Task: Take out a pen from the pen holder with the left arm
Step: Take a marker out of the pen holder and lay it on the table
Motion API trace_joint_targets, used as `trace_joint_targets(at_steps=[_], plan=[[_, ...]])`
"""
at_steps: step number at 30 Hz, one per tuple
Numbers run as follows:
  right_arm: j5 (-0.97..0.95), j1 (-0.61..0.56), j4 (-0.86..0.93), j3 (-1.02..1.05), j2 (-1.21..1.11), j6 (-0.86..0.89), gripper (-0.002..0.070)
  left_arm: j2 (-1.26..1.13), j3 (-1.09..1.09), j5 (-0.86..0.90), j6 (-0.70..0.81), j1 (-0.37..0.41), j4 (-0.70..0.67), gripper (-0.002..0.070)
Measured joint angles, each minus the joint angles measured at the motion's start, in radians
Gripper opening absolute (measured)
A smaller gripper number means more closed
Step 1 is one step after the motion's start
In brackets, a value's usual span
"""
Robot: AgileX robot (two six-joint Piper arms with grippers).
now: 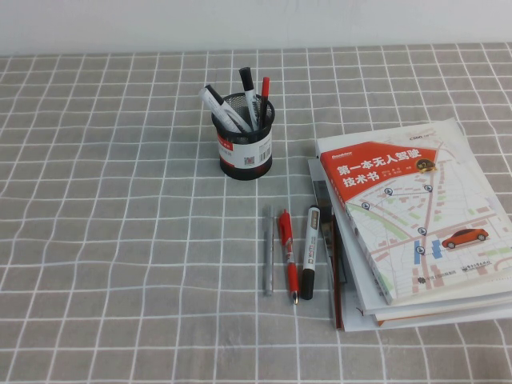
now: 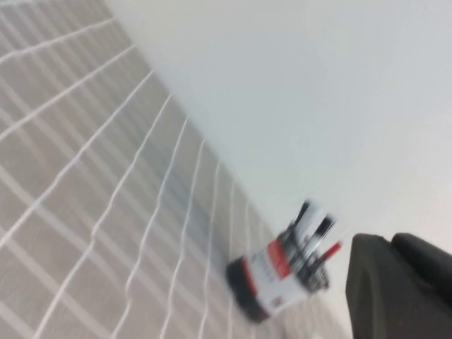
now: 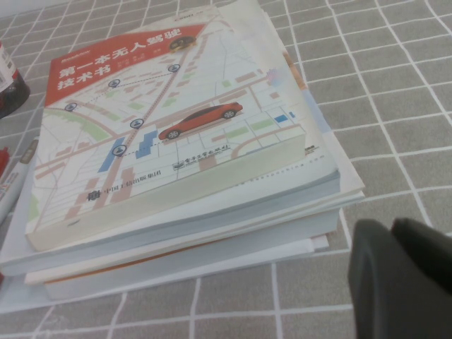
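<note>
Left gripper (image 2: 395, 282) hangs closed on nothing, raised over the checked cloth (image 1: 96, 240) and well apart from the pen holder (image 1: 242, 144). The holder stands upright near the table's middle, beyond three loose pens (image 1: 287, 254) and to the left of the book stack (image 1: 408, 216). Right gripper (image 3: 395, 282) sits low beside those books, and its state cannot be told. The holder is a small black mesh cylinder with a red and white label, probably light, so a slanted pull could drag or tip it on the soft cloth. Its standing pens (image 1: 250, 92) lean and cross one another, so the jaws, once parted, might pinch two together or knock a neighbour out. Their barrels look smooth, round and glossy, so a shallow grip near a cap may slip. Taking one of the loose pens instead would miss the task
</note>
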State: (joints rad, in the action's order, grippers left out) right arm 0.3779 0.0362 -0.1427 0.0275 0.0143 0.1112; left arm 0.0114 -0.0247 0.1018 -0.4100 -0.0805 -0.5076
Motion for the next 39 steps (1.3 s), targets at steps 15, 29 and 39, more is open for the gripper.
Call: trace_joint_targets(at_steps=[15, 29, 39], plan=[[0.000, 0.000, 0.000, 0.000, 0.000, 0.000, -0.0013, -0.021, 0.112, 0.001, 0.112, 0.000, 0.128, -0.0003], [0.000, 0.000, 0.000, 0.000, 0.000, 0.000, -0.0013, -0.674, 0.586, 0.224, 0.410, 0.000, 0.142, 0.0425], [0.000, 0.000, 0.000, 0.000, 0.000, 0.000, -0.0013, -1.157, 0.915, 0.393, 1.176, 0.000, -0.702, 0.0477]])
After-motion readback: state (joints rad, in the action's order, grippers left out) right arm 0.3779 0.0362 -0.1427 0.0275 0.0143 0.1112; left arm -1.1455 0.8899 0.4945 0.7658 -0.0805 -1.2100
